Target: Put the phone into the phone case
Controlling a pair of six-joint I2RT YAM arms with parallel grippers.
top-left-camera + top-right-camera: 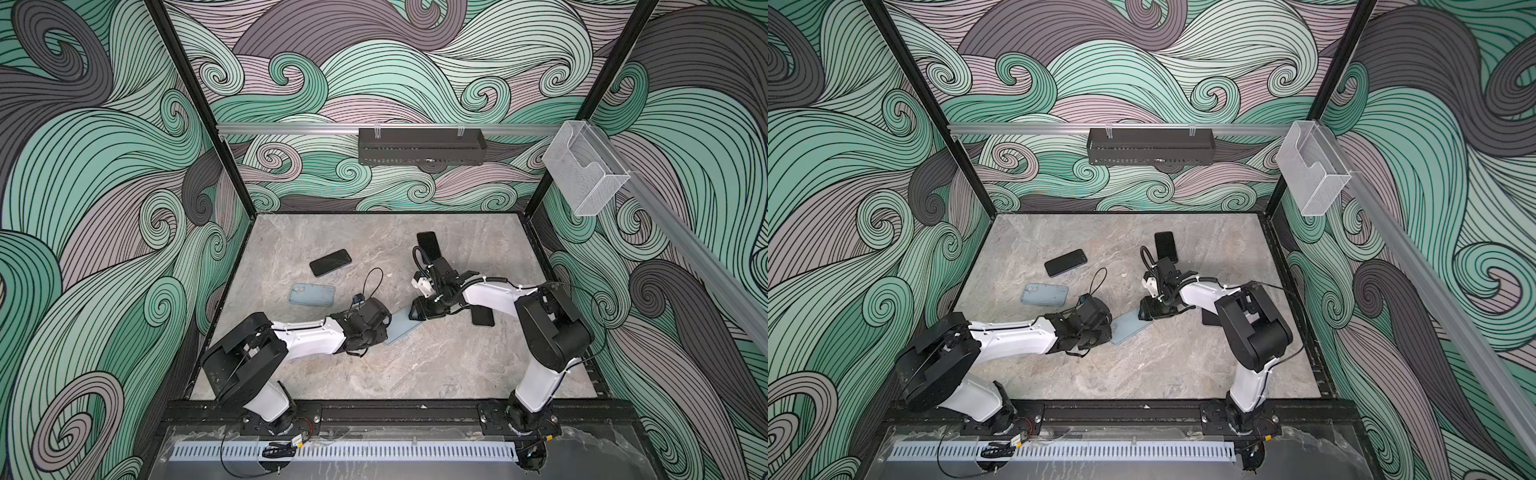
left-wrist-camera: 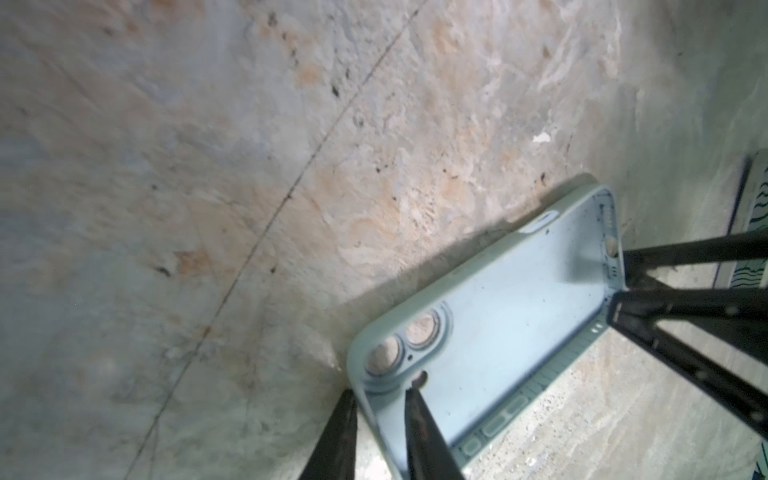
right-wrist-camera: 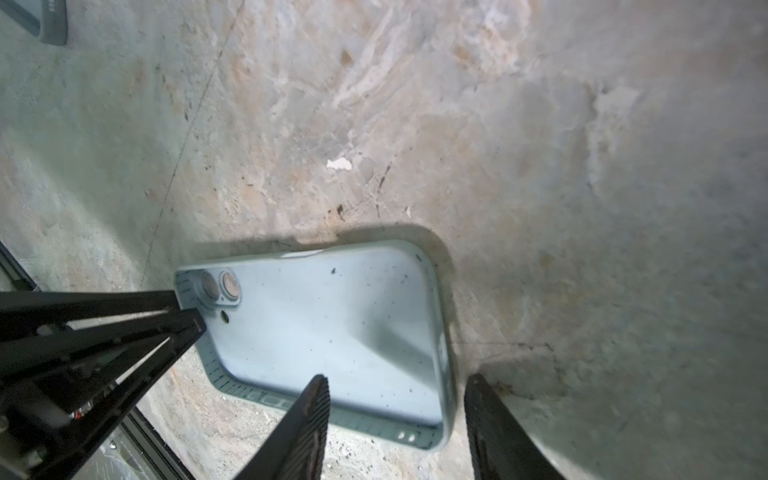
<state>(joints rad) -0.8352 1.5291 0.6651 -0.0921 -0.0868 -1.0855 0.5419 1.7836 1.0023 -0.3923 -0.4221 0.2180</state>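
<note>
The pale blue phone case (image 1: 401,330) lies hollow-side up on the counter (image 1: 415,374) between the arms, likely light, bendy and slick, best pinched by its thin rim, which the left claw (image 2: 382,392) straddles narrowly, whether clenched I cannot tell, while the right claw (image 3: 397,378) stands released astride the opposite end.
</note>
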